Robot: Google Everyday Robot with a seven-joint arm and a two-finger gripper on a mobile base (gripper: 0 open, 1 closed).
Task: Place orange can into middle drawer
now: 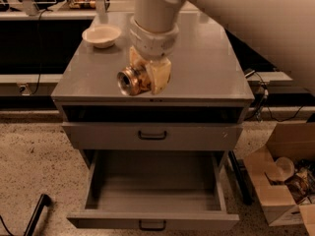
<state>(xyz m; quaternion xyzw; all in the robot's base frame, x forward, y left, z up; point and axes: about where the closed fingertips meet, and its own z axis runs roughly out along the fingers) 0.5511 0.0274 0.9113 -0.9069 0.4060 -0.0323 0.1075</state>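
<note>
One cam only, so no second view to overlap with. It sits up high, looking steeply down at the table (206,68) from its drawer side, square-on (drawer fronts run level across frame). Pretty close in: tabletop fills the upper half w/ the white bowl (102,36) back left, the shut upper drawer (152,135) mid-frame, and the middle drawer (152,200), pulled open, at the bottom edge. The arm (236,14) comes in from top right, v. near the lens and cropped. The hand (147,77) hangs centre frame over the tabletop's front part, clasping the orange can (132,80). Floor (34,171) and a cardboard box (275,181) fill the margins.
</note>
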